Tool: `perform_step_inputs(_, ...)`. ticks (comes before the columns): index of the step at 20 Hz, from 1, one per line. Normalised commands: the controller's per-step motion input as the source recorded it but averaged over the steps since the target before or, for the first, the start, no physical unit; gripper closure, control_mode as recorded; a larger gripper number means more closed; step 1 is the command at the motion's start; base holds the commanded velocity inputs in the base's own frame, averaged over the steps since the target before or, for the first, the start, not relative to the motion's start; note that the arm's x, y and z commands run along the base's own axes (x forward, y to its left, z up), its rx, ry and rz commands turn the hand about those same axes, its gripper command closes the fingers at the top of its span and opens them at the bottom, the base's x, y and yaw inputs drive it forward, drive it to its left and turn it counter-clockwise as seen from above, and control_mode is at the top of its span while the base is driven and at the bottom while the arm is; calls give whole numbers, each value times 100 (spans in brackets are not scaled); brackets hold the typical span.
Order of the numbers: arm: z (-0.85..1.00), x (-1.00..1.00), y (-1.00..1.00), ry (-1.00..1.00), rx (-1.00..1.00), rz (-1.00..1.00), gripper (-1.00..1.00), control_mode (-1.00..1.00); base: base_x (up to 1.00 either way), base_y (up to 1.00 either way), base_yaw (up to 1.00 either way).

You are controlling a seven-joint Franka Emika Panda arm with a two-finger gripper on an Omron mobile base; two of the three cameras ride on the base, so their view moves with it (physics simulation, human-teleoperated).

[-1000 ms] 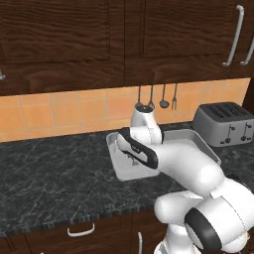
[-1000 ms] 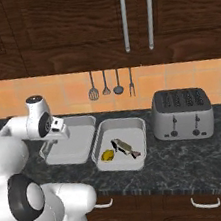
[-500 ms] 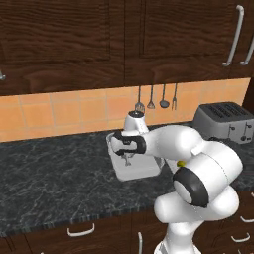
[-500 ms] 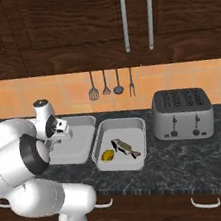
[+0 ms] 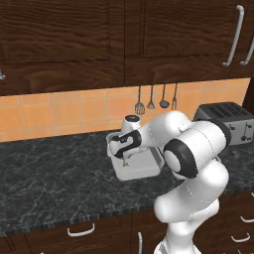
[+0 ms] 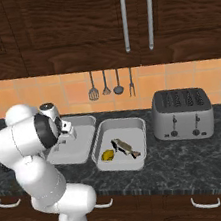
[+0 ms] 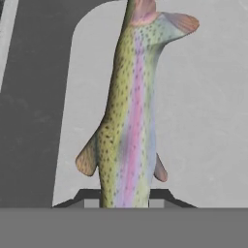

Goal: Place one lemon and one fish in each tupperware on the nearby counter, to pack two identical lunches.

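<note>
One fish point(image 7: 128, 116) clamped in pincer point(image 7: 125, 197), now lower over left tupperware point(image 6: 84, 135) than before.

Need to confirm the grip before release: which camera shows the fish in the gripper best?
The hand view: the held fish runs lengthwise from between the fingertips, over the light-grey tray. In the left base view it is a small dangling sliver; in the right base view the arm hides it.
</note>
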Motion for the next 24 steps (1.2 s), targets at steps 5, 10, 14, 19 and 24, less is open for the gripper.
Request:
perform_step_inputs(5, -29, 36, 3, -1, -3, 0, -100, -100, 0, 0, 0)
perform_step_inputs(10, 13, 4, 0, -5, -1, -3, -100, -100, 0, 0, 0)
perform_step_inputs(14, 42, -19, -8, -9, 0, -3, -100, -100, 0, 0, 0)
perform_step_inputs(19, 54, -67, -34, -18, 0, -2, -100, -100, 0, 0, 0)
perform_step_inputs(24, 61, -94, -67, -29, 0, 0, -100, -100, 0, 0, 0)
